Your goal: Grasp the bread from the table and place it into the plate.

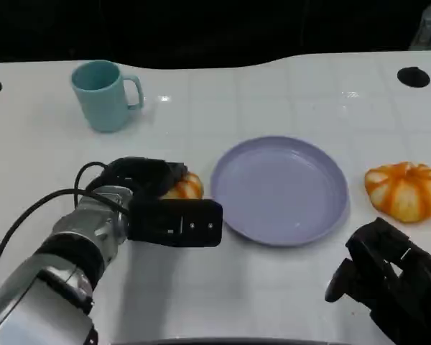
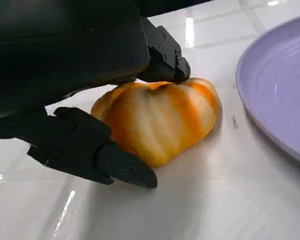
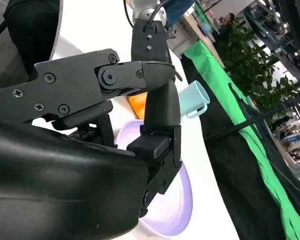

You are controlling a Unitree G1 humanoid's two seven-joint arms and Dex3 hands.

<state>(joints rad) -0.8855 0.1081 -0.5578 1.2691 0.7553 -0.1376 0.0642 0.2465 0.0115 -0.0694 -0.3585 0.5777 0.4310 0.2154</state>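
The left robot hand (image 1: 152,188) is closing on the bread (image 2: 157,119), half-hidden at the plate's (image 1: 280,188) 9 o'clock; the right robot hand (image 1: 388,277) is curled shut, empty.

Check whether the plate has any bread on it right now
No, the purple plate is bare; one bread sits beside it at the left hand.

No readable text, label, brand, number or sign in any view. Checked teal mug (image 1: 104,94), purple plate (image 1: 280,189), both orange-striped breads (image 1: 184,187) (image 1: 404,190), white table (image 1: 223,93): all unmarked. Black casings of left hand (image 1: 147,188) and right hand (image 1: 391,279) show screws only, no lettering. Background beyond green barrier (image 3: 250,125) in right wrist view too blurred and small to make out any signage
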